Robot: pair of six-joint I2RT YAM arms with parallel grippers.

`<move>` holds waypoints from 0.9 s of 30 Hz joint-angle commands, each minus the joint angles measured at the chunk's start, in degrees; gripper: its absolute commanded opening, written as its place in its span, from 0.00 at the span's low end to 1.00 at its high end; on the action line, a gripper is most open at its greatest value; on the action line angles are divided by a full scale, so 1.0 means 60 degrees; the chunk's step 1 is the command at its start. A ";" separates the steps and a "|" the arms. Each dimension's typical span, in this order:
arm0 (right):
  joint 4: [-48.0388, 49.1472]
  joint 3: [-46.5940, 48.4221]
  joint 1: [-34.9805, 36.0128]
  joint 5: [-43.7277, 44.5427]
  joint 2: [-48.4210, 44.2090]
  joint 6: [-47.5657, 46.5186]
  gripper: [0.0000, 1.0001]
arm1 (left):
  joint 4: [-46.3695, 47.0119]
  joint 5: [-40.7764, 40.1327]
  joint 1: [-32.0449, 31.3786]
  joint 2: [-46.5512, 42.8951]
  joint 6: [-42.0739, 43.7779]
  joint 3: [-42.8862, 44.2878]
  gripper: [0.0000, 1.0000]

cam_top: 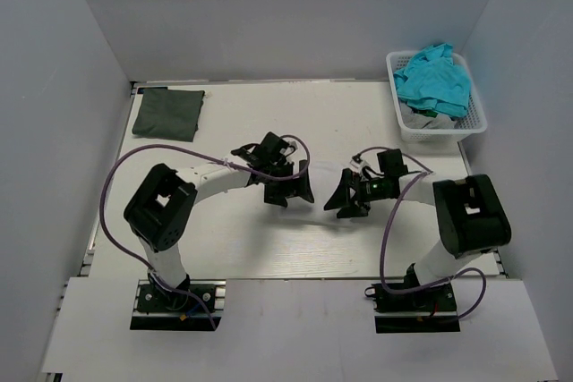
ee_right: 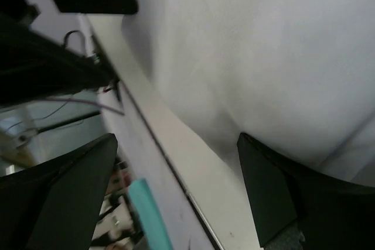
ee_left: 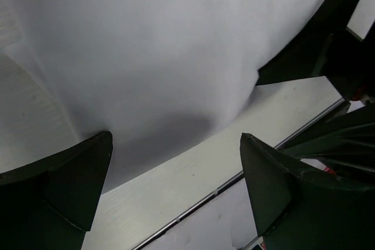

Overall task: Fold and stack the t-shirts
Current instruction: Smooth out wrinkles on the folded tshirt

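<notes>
Upper right: white lattice basket [cam_top: 475, 123] heaped with crumpled teal t-shirts [cam_top: 434, 78], grey cloth [cam_top: 428, 119] beneath. Upper left of desk [cam_top: 269, 248]: folded dark grey-green t-shirt [cam_top: 168, 112]. Centre: white t-shirt [cam_top: 324, 175], largely hidden by arms, outline unclear. Left tool [cam_top: 291, 194] and right tool [cam_top: 346, 206] spread wide over it, pinching nothing.

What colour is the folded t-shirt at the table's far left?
The folded t-shirt is dark grey-green, seen best in the top external view.

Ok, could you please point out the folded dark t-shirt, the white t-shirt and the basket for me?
folded dark t-shirt [cam_top: 168, 114], top external view, middle of the fabric.
white t-shirt [ee_left: 176, 57], left wrist view, its smooth middle.
basket [cam_top: 439, 134], top external view, near lattice wall.
</notes>
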 commanded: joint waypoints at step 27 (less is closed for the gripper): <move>-0.3261 0.1575 -0.1403 0.1288 -0.3408 -0.1670 0.91 | -0.1962 -0.3254 0.0029 -0.0540 0.1401 0.1683 1.00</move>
